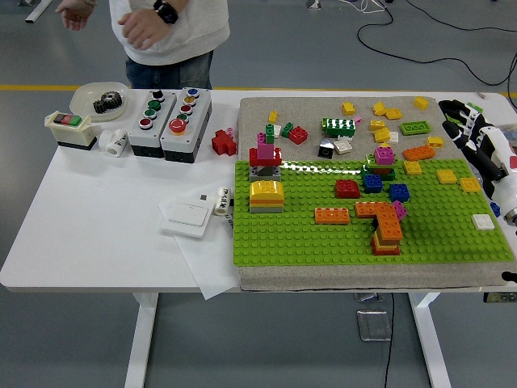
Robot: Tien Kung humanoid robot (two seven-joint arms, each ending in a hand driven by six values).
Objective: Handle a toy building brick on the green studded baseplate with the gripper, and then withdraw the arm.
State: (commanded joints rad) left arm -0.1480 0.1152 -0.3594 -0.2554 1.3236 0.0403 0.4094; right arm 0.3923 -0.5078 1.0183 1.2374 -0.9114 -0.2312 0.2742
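The green studded baseplate [323,238] lies on a beige mat [307,109] at the table's right half. On it stand a yellow domed brick [266,194], a red and pink stack [265,153], red [347,188], blue [398,192] and orange bricks [332,215], and an orange stack [386,230]. A white tile [483,221] lies near its right edge. My right hand [467,129] hovers at the far right edge, beside the baseplate, fingers spread and holding nothing. My left arm is out of view.
Loose bricks [380,121] lie scattered on the mat behind the baseplate. Two button boxes [170,113], a switch box [71,129], a bowl with a gear [101,99], a red piece [224,143] and a white wall switch [187,217] sit on the left. A person [161,32] stands at the far left.
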